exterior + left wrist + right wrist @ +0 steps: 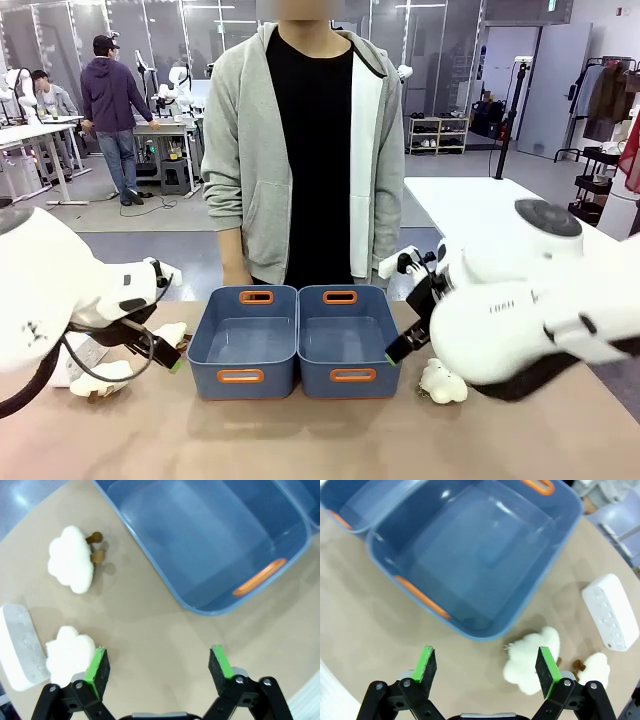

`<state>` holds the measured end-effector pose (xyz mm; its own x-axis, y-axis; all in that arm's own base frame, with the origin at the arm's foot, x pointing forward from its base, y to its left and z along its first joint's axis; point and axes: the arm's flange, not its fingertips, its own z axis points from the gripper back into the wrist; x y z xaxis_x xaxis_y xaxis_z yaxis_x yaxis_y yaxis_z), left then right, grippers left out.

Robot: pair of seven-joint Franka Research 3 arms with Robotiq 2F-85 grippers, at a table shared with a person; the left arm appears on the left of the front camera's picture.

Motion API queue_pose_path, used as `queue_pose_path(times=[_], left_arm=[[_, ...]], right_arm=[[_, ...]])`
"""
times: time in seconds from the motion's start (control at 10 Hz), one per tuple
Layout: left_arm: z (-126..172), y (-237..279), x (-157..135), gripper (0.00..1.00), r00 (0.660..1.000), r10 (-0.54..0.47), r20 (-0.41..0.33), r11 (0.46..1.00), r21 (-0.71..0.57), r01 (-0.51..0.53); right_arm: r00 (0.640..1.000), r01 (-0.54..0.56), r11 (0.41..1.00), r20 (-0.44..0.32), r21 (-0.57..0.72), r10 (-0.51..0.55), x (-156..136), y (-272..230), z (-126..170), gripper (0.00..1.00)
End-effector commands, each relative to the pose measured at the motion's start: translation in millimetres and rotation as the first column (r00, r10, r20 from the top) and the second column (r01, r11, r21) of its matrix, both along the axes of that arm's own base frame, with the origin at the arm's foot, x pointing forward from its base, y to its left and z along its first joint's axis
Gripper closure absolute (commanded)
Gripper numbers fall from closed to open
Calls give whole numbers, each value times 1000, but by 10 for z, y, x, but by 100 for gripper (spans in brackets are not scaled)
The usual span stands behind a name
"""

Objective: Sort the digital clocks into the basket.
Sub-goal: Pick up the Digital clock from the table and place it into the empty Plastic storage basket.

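Slate-blue plastic forms the joined tubs (297,345) at mid-table; both stand empty, and which one serves as the basket cannot be told. No clock is sorted yet. The first clock (19,647) stands on its long edge on the table, buttons facing sideways, with a plush toy (70,652) touching its side. The left gripper (159,660) hangs over bare table between that clock and the near tub, jaws spread wide and holding nothing, probably readied for a grasp. The second clock (611,611) lies beyond the other tub's corner, apart from two plush toys (530,660). The right gripper (486,665) is likewise wide open and empty. The crowding toy on the left side is judged the main pick-up risk.
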<state>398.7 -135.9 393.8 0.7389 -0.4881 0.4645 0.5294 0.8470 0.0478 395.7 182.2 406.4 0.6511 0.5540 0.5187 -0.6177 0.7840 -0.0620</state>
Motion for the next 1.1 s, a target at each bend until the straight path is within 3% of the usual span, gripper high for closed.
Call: queue_pose_path(times=[0.0,0.2,0.4,0.6,0.8,0.9,1.0], left_arm=[[361,287,-100,0,995,-55,-78,990,-135,44],[568,527,-172,0,990,-123,-74,946,-309,94],[740,838,-322,0,980,-200,-1,851,-496,174],[805,1261,-504,0,974,-218,69,704,-680,206],[778,1829,-790,0,975,-203,96,475,-861,183],[744,2061,-929,0,974,-181,138,397,-896,200],[705,2273,-1071,0,976,-143,163,357,-912,204]], right_arm=[[997,-44,997,-61,61,47,70,-196,307,0],[987,-37,987,-147,154,60,82,-326,470,0],[963,12,947,-258,320,74,73,-694,571,0],[938,18,823,-294,568,182,-57,-1271,648,0],[937,11,657,-237,754,257,-326,-2055,671,0],[950,18,576,-193,817,246,-456,-2404,661,0],[960,23,519,-164,854,228,-583,-2709,638,0]])
